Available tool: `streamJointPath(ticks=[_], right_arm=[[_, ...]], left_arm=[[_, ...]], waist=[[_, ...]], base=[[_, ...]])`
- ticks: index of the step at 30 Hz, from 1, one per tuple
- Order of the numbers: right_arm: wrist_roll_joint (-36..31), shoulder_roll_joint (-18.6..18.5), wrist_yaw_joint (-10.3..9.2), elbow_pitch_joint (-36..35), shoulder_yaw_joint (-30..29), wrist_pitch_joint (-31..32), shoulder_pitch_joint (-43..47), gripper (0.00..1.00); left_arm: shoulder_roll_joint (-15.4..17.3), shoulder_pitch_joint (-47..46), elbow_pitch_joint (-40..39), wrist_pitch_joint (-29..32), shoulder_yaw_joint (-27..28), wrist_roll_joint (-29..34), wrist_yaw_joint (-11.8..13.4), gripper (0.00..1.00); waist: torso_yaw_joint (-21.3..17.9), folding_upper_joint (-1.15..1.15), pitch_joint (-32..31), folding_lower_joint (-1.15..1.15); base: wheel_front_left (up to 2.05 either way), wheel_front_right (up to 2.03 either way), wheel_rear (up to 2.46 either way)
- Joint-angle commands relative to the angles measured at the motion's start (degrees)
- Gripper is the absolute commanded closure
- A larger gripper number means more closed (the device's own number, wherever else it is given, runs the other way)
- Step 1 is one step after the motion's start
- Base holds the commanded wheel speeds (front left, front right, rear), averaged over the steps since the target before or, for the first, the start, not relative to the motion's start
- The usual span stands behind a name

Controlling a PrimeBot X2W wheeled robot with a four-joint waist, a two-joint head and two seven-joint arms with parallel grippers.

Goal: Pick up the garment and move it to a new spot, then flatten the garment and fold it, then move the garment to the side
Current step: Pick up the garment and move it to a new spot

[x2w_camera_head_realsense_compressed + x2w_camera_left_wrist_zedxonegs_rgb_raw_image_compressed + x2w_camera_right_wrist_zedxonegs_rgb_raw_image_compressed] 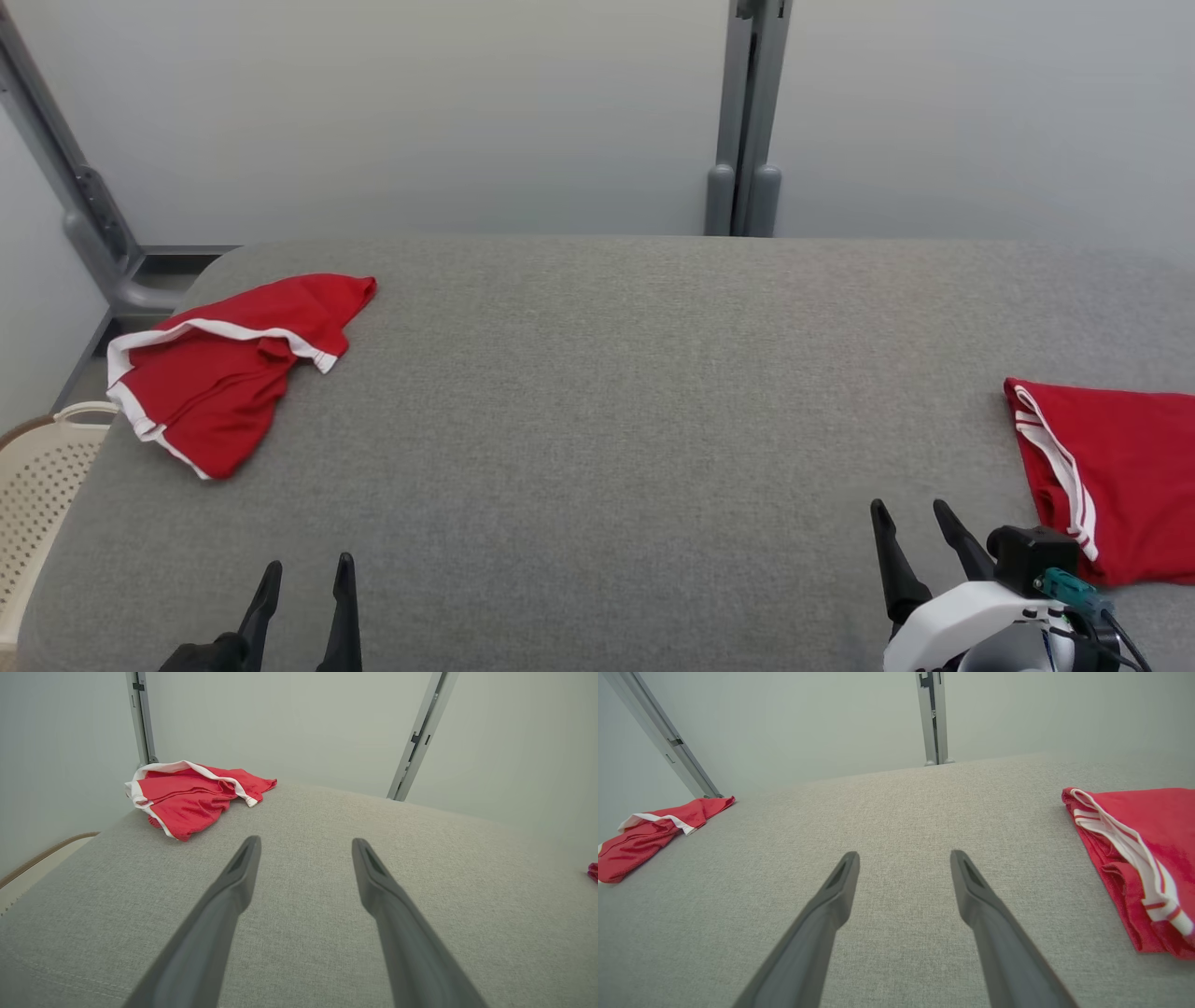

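The garment [233,364] is lying crumpled in the upper left of the head view, red with white trim, its layers bunched over one another. It is sitting close to the left edge of the table [607,420], and its lower hem may be hanging slightly over that edge, though the angle is leaving this unclear. Below that edge, at the far left of the frame, a basket [37,485] is standing.

The left gripper [310,561] is waiting at the lower left, fingers spread wide and holding nothing, well apart from the garment. The right gripper [907,505] is sitting at the lower right, likewise spread and empty, just beside a second garment [1120,476] that is lying folded at the right edge.

Several things are threatening the pickup. A pinch taking only the top layer is likely to leave the rest trailing, so the cloth is dragging and twisting rather than lifting clean. A push toward the left during the grasp is risking a slide off the table and into the basket. The reach to the far corner is long, so a shallow closing is likely to be catching only trim. On the other side, a careless swing of the right gripper is risking a snag on the second garment, undoing its fold.
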Motion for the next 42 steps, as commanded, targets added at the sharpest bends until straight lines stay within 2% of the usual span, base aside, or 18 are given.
streamJointPath(ticks=[1, 10, 18, 22, 31, 37, 42], right_arm=[[0.7, -0.1, -0.06, 0.2, 0.0, -0.4, 0.7, 0.00], [2.5, -0.1, -0.06, 1.7, 2.3, -1.6, -0.3, 0.00], [3.5, -0.2, -0.06, 3.3, 3.6, -2.8, -1.1, 0.00], [3.9, -0.2, -0.06, 4.0, 3.9, -3.2, -1.3, 0.00], [3.7, -0.2, -0.06, 4.6, 4.5, -3.7, -2.1, 0.00], [2.4, -0.2, -0.06, 3.8, 3.7, -3.2, -2.4, 0.00], [0.7, -0.2, -0.06, 1.7, 3.0, -1.8, -2.6, 0.00]], left_arm=[[0.6, 0.3, -0.4, 0.3, -0.1, 0.4, 0.4, 0.00], [2.2, 2.5, -4.1, 2.2, 0.4, 0.5, 1.9, 0.00], [3.3, 3.2, -6.3, 4.2, 0.6, 0.0, 2.6, 0.00], [3.7, 3.4, -7.1, 4.7, 0.7, -0.1, 3.0, 0.00], [4.1, 3.6, -7.9, 5.5, 0.3, -0.3, 3.0, 0.00], [4.2, -1.9, -4.9, 9.9, -1.6, 0.2, 2.4, 0.00], [2.9, -12.1, 1.9, 17.3, -4.9, -0.5, 0.1, 0.00]], waist=[[2.9, 0.00, -0.3, 0.00], [10.4, 0.00, -0.4, 0.00], [15.6, 0.00, -0.2, 0.00], [17.1, 0.00, -0.2, 0.00], [18.0, 0.00, 0.2, 0.00], [19.3, 0.00, 1.8, 0.00], [21.1, 0.00, 4.2, 0.00]], base=[[0.00, 0.00, 0.00], [0.00, 0.00, 0.00], [0.00, 0.00, 0.00], [0.00, 0.00, 0.00], [0.00, 0.00, 0.00], [0.00, 0.00, 0.00], [0.00, 0.00, 0.00]])
